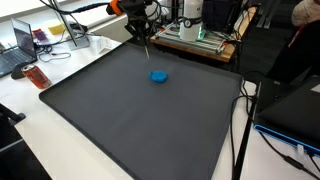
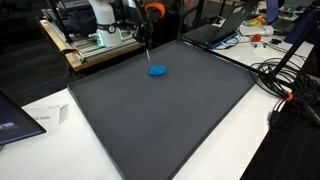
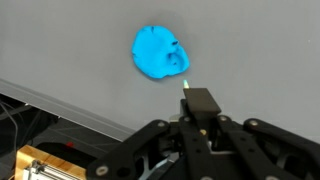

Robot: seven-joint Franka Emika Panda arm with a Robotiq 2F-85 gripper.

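The pincer is closed narrow on a thin pale stick. The fingers meet around its upper part, and the stick runs straight out ahead of them to a pale green tip. In an exterior view the pincer hangs over the far part of a dark mat, pointing straight down. The stick is upright below it and ends well above the mat.

Below and beside the tip lies a blue blob. In the wrist view the blob sits up and to the left of the tip, and the green point stands at the blob's lower right edge. The tip does not touch that edge. It hovers above the mat.

In both exterior views the blob lies on the camera side of the stick's foot, a little to the right of it. It is on the far half of the mat, near the mat's middle line and well away from every edge. It is low and flat with an uneven outline, roughly round, slightly wider than tall in the wrist view. It has no marked long axis.

The mat covers most of a white tabletop. Cables lie along one side, well apart from the blob.
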